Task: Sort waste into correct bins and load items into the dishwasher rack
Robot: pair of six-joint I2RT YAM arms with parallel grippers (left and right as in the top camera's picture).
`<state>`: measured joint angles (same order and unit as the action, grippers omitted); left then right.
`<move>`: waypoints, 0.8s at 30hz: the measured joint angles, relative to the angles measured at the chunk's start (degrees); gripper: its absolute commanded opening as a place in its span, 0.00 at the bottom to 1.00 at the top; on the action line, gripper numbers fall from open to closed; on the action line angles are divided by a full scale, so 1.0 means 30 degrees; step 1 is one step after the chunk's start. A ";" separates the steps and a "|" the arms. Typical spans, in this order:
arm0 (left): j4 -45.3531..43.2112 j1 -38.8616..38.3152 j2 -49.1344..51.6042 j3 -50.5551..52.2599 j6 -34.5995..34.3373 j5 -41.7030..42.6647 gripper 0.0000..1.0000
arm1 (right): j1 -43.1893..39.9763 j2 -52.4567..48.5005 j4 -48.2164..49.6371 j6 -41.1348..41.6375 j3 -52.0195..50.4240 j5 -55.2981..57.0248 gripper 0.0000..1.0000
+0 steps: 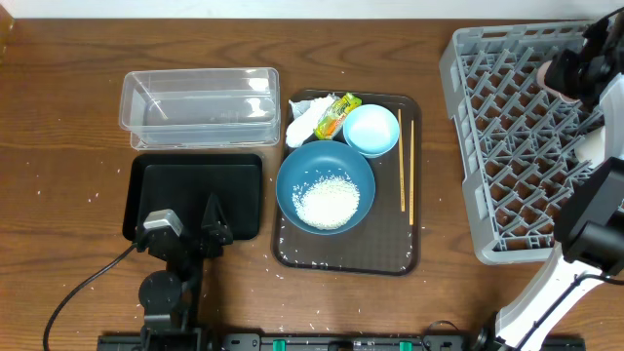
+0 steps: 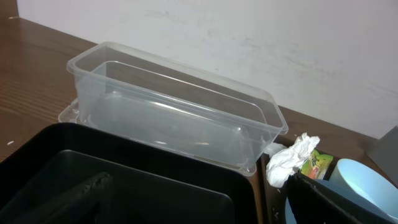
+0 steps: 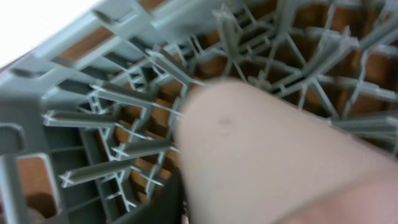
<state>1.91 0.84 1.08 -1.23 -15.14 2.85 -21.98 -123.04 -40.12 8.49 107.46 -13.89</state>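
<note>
Jaws of the right gripper (image 1: 573, 76): I cannot tell their state. The pink cup (image 1: 558, 78) sits right at them and fills the right wrist view, hiding the fingers. A grip looks likely but is unconfirmed. Jaws of the left gripper (image 1: 214, 224): spread wide and empty, over the black tray-bin (image 1: 180, 180)

Landmark: serving tray (image 1: 346, 255)
- The dishwasher rack (image 1: 487, 146) stands to the right of it, apart
- The cup hangs over the rack's far right part, with lattice pegs directly beneath
- The cup's long axis is tilted, not upright
- Judgement: the coming move is a set-down among the pegs below, and the right arm is much the nearer

Count:
- On the tray: one dark-blue bowl (image 1: 285, 185) holding rice (image 1: 327, 203), one light-blue bowl (image 1: 371, 130), two chopsticks (image 1: 401, 161) along the right edge with their long axis front to back, one tissue (image 1: 302, 119), one wrapper (image 1: 336, 114)
- Left of the tray: one clear tub (image 1: 195, 76) at the far side, one black tray-bin at the near side
- Loose grains lie on the tray floor and on the surface (image 1: 58, 146) near it, too many to count
- One rack, one pink cup
</note>
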 measured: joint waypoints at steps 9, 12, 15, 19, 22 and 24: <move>0.0000 0.0000 0.0000 0.0000 0.0000 0.0000 0.91 | -0.2754 0.0000 0.1319 0.0131 0.1559 -0.5122 0.01; 0.0000 0.0000 0.0000 0.0000 0.0000 0.0000 0.91 | -0.4058 0.0000 0.2120 0.0146 0.1661 -0.7628 0.01; 0.0000 0.0000 0.0000 0.0000 0.0000 0.0000 0.91 | -0.5042 -0.0291 0.3621 0.0168 0.1668 -1.0491 0.01; 0.0000 0.0000 0.0000 0.0000 0.0000 0.0000 0.91 | -0.5355 -0.1851 0.7344 0.0976 0.1902 -1.4841 0.01; 0.0000 0.0000 0.0000 0.0000 -0.0007 -0.0007 0.91 | -0.5217 -0.3723 1.0579 0.2790 0.2011 -1.7507 0.01; -0.0007 0.0000 0.0000 0.0000 -0.0007 0.0000 0.91 | -0.5129 -0.5034 1.2335 0.4430 0.2011 -1.8629 0.01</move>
<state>1.89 0.84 1.08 -1.23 -15.16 2.85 -37.36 -138.15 -3.11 21.78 113.49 -69.78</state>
